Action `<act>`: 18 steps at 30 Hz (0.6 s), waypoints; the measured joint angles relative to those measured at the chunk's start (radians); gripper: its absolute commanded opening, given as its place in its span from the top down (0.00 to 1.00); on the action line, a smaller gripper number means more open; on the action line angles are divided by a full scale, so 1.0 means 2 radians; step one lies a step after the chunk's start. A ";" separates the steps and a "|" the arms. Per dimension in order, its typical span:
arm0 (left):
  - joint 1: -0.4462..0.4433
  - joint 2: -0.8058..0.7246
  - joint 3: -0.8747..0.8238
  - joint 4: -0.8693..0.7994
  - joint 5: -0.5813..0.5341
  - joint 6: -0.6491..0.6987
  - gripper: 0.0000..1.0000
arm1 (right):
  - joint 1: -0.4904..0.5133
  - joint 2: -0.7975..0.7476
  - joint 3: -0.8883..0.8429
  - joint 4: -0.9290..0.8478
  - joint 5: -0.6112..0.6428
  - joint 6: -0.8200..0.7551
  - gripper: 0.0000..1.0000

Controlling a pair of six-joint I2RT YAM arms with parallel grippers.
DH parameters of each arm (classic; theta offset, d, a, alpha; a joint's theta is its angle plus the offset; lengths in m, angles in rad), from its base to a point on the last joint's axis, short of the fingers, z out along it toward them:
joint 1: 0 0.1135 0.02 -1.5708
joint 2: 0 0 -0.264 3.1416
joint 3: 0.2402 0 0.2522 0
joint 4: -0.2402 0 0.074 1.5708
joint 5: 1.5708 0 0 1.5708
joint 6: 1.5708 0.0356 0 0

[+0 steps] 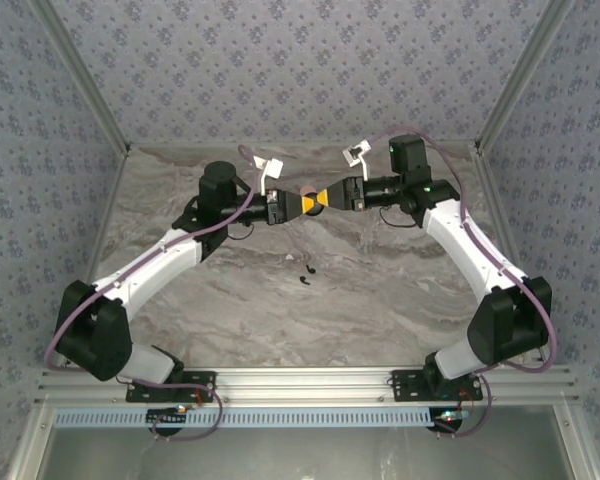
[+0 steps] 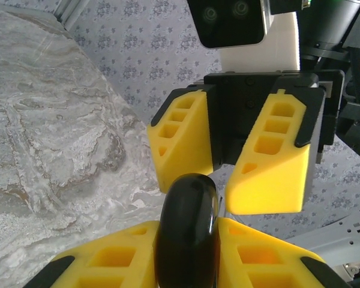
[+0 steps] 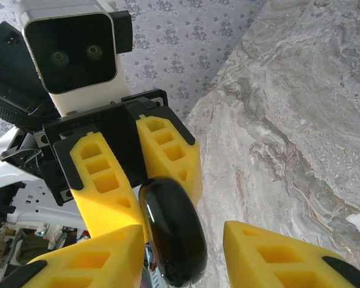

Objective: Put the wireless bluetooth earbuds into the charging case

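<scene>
Top external view, from left to right: a patterned wall [image 1: 40,150] closes off the left side of the marble-patterned table [image 1: 400,300]. The left arm [image 1: 160,265] reaches from the near left corner up toward the middle. The left gripper [image 1: 304,203] meets the right gripper [image 1: 327,198] tip to tip, raised above the far half of the table. The two small black earbuds [image 1: 303,279] lie close together on the bare table nearer the bases, below the meeting point and well apart from both grippers. The right arm [image 1: 480,260] comes in from the near right corner. Open table lies on both sides of the earbuds and behind the grippers up to the back wall. A metal rail [image 1: 310,385] runs along the near edge.

Left wrist view: the charging case [image 2: 186,234], a round black puck seen edge-on, is pinched between the left gripper's yellow fingers [image 2: 108,261]. The right gripper's jaws face it, spread apart, and the case's top edge reaches past their tips. The table's edge curves away on the left.

Right wrist view: the right gripper's own fingers [image 3: 276,255] stand wide, with the glossy case between them, lying closer to the left-hand finger. I cannot tell whether it touches that finger. Open marble stretches away on the right.
</scene>
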 measured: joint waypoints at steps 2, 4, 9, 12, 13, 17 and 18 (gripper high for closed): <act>0.000 -0.001 0.000 -0.001 0.001 0.000 0.75 | 0.000 0.001 0.000 -0.001 -0.001 0.000 0.63; 0.000 -0.002 0.000 -0.001 0.001 0.000 0.75 | 0.001 0.002 0.001 -0.002 -0.003 -0.001 0.64; -0.001 -0.003 0.000 -0.001 0.001 0.000 0.74 | 0.005 0.002 0.008 -0.009 -0.004 -0.006 0.72; -0.001 -0.003 0.000 -0.001 0.001 0.000 0.74 | 0.004 0.002 0.010 -0.014 -0.004 -0.011 0.75; -0.001 -0.003 0.000 -0.001 0.001 0.000 0.74 | 0.004 0.002 0.010 -0.015 -0.004 -0.013 0.76; -0.001 -0.003 0.000 -0.001 0.001 0.000 0.74 | 0.004 0.002 0.015 -0.023 -0.003 -0.017 0.79; -0.001 -0.003 0.000 -0.001 0.001 0.000 0.74 | 0.004 0.002 0.015 -0.023 -0.002 -0.017 0.79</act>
